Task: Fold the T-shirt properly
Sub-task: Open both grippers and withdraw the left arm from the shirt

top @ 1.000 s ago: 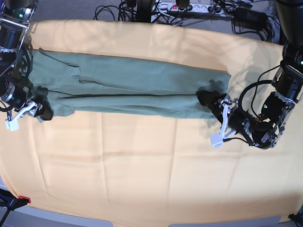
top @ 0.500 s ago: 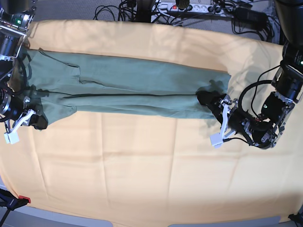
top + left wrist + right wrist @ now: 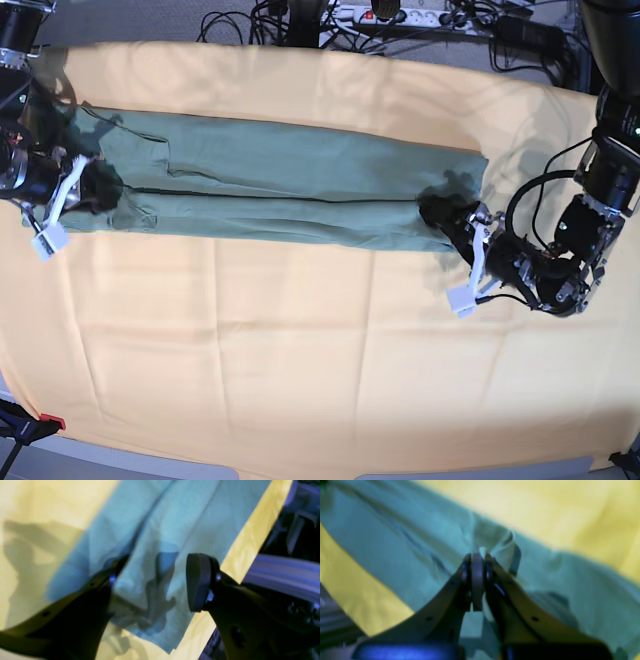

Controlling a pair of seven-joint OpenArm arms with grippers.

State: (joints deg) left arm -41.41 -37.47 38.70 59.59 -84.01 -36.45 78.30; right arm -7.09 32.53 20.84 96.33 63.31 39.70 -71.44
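Sage-green cotton, the T-shirt [image 3: 290, 190] lies folded into a long band across the far half of the desk, on the pale orange-yellow cloth [image 3: 300, 340] that covers the surface, with a dark crease line running along its length near the front edge. In the base view the left pincer [image 3: 447, 214] sits at the band's end on that view's right, low over the near corner of the fabric; the left wrist view shows its two fingers spread apart, one dark rounded pad [image 3: 198, 578] over the shirt's edge and the other finger down against the fabric, with the green cloth lying flat between them and not gripped. At the opposite end of the band, the right pincer [image 3: 98, 188] sits on the shirt near its front edge. The right wrist view shows the right pincer's fingers pressed together, with a small ridge of green fabric [image 3: 482, 551] rising just beyond the tips and folds radiating away from that spot, so the pincer is clamped on a pinch of the T-shirt. A white tab [image 3: 48, 240] hangs off the right arm just off the shirt's end. Cables and a power strip [image 3: 400, 15] lie past the far edge of the desk.
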